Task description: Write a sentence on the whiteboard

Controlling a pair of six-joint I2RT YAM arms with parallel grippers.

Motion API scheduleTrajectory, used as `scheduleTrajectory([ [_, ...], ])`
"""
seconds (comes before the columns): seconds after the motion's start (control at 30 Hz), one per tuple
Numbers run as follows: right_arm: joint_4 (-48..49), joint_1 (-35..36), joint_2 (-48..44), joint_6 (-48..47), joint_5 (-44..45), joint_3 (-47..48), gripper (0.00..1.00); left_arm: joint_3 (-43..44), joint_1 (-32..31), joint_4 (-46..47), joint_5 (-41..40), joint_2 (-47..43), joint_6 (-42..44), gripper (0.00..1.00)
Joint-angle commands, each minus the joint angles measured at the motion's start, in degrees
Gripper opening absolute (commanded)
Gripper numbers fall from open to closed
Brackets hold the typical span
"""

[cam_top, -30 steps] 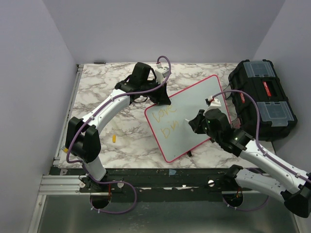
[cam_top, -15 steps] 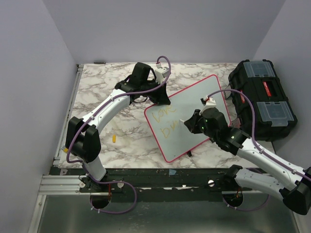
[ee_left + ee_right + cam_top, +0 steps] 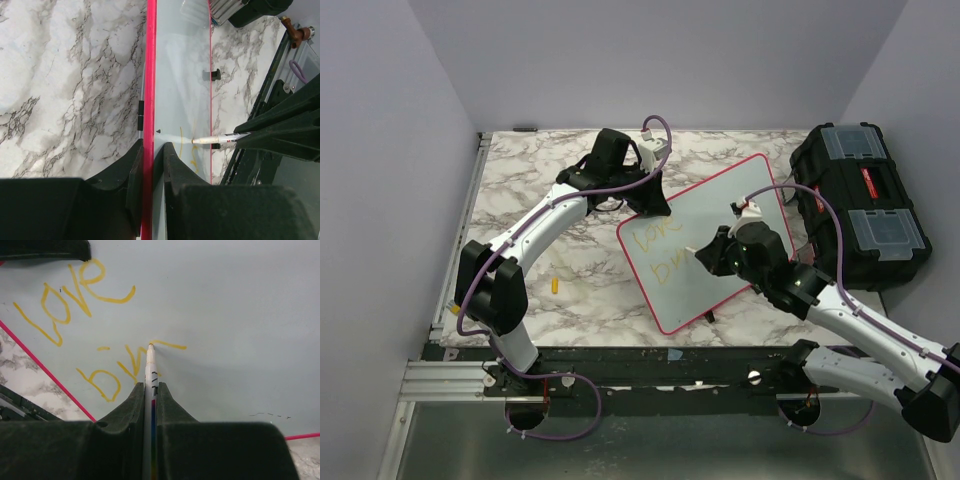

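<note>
On the marble table (image 3: pixel 520 190) the whiteboard (image 3: pixel 720 205) is clamped by the left gripper (image 3: pixel 148 160). From the marker (image 3: pixel 150 365) pinched in the right gripper (image 3: pixel 151 387), blank board is found at its three o'clock.

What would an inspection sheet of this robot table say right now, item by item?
Surface: marble-patterned table.
Job's things: whiteboard lies at an angle; the sentence, yellow-orange, reads "love" with a second line begun.
Marker: marker has its tip on the board at the end of that second line.
Clutter: small yellow piece left of the board; black toolbox at right.
Grippers: left gripper shut on the board's pink rim; right gripper shut on the marker.
Cables: purple cable on each arm.
Surroundings: plain lilac walls.
</note>
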Motion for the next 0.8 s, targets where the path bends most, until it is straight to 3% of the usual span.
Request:
scheduleTrajectory([
  [0.0,-4.57,-0.02,0.48,0.63,-1.10,-3.35,0.01,-0.26,-1.32,-0.23,-1.04,-0.33,4.47,0.00],
  [0.77,-10.39,-0.03,4.05,2.88,6.91,1.87,0.01,-1.14,-1.33,0.18,-1.60,-1.02,4.59,0.00],
])
